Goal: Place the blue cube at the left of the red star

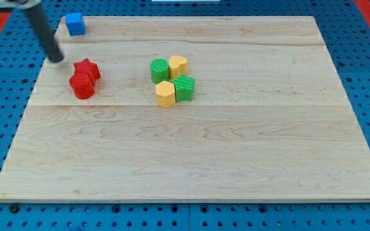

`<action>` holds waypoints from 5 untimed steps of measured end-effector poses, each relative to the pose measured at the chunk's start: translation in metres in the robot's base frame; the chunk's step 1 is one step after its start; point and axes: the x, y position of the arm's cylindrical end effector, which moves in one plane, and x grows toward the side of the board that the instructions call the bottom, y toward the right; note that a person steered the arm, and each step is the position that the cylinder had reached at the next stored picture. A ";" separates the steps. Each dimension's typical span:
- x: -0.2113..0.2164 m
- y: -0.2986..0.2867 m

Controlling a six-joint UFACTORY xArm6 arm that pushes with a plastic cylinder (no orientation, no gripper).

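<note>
My tip (pixel 57 58) waits left of the red star (pixel 87 67), with the blue cube (pixel 75 24) not yet brought down.

There is no gripper on this arm, only a rod, so nothing opens or closes; taking the red star as the landmark, the blue cube sits well above it and slightly to its left, at the top edge of the desk (pixel 191 160); my tip stands just left of the star, apart from it, and below the cube; a red round block (pixel 82 85) touches the star's lower side; two green blocks (pixel 160 70) and two yellow ones (pixel 178 65) cluster well to its right; to do this well, I judge the tip should circle above the cube, then push it straight down the view, stopping level with the star before it nudges either red piece.
</note>
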 end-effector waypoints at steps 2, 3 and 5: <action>-0.086 0.060; -0.102 0.044; -0.102 0.027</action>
